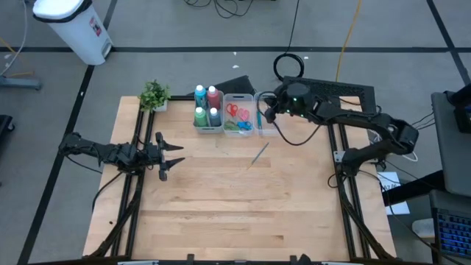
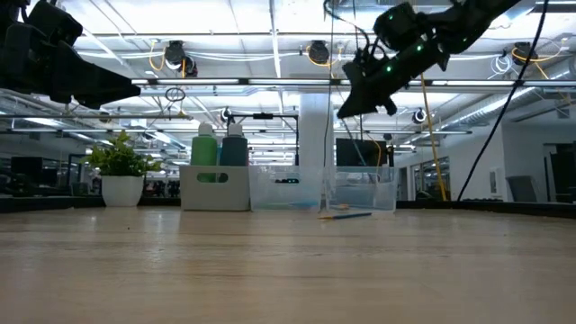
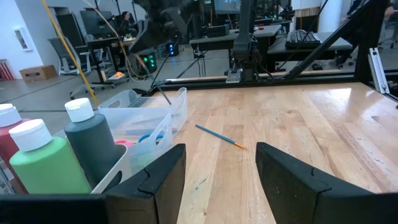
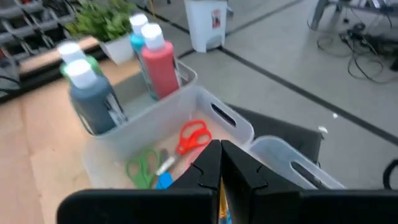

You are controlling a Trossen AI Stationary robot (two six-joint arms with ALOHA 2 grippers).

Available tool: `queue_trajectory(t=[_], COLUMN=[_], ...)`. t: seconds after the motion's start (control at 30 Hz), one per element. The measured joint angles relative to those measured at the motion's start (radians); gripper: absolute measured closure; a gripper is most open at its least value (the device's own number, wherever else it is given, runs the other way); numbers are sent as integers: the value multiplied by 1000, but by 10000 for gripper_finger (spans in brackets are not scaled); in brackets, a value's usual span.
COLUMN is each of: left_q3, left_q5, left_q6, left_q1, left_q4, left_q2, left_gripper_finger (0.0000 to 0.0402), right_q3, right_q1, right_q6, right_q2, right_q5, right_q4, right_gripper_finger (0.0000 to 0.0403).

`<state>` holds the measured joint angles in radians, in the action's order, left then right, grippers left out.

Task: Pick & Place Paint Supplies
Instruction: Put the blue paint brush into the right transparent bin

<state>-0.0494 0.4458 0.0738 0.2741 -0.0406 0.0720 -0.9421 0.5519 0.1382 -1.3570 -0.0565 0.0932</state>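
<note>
One camera looks straight down on my pale wooden bench (image 1: pixel 221 206). Another sits at bench height, facing the room. My wrist cameras look close past my fingers; all four share the clear plastic bins (image 1: pixel 239 126).

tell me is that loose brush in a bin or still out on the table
Out. The brush lies flat on the bare table, apart from the three bins; the low view shows it in front of them.
</note>
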Motion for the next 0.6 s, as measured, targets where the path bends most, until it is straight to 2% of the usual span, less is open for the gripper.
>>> queue_trajectory(t=[0.23,0.43,0.6], left_q3=[0,0,0], left_q5=[0,0,0], left_q6=[0,0,0], left_q1=[0,0,0], left_q4=[0,0,0], left_q2=[0,0,0], left_gripper_finger=[199,199,199], right_q3=[0,0,0], right_q1=[11,10,10], right_q6=[8,107,114], right_q2=[-80,-103,-102], right_q5=[-4,-195,-232], right_q4=[-2,-28,-71], right_gripper_finger=[403,398,371])
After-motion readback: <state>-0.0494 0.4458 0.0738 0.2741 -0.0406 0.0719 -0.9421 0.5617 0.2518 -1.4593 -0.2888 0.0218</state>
